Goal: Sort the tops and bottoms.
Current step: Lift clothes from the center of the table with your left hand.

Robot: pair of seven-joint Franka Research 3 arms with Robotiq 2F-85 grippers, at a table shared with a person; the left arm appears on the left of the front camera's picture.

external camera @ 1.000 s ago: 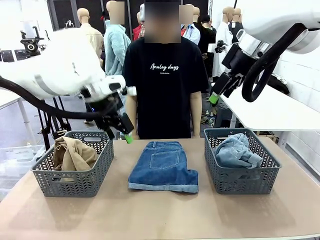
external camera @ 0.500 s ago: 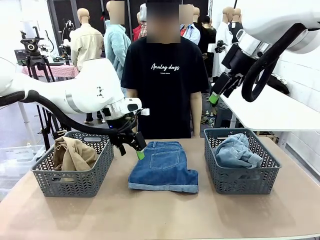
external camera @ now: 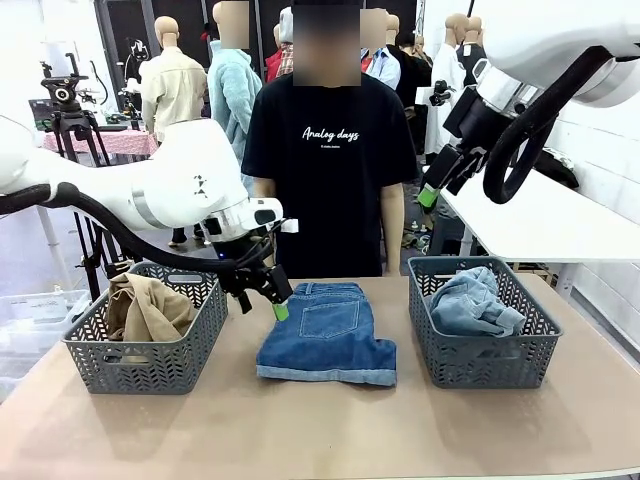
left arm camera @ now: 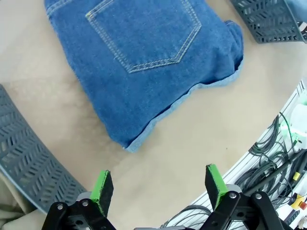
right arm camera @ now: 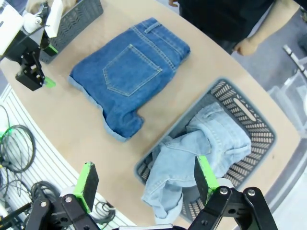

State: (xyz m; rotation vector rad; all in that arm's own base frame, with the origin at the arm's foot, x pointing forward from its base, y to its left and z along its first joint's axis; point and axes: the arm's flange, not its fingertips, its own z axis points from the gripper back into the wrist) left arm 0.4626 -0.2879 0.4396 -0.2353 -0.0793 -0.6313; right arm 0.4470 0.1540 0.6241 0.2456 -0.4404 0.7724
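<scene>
Centrally, folded dark-blue denim shorts (external camera: 327,333) lie pocket-up on the table (external camera: 320,430); my left gripper (left arm camera: 158,184) and right gripper (right arm camera: 146,179) gape empty. Person's black T-shirt (external camera: 330,170) reads "Analog days".

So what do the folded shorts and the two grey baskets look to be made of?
The shorts: mid-blue denim, judging by the pale contrast stitching around the back pocket and the lighter turned-up hem. The left basket and right basket: probably moulded plastic, matte grey, given the even herringbone cut-outs in their walls and slot handles.
</scene>
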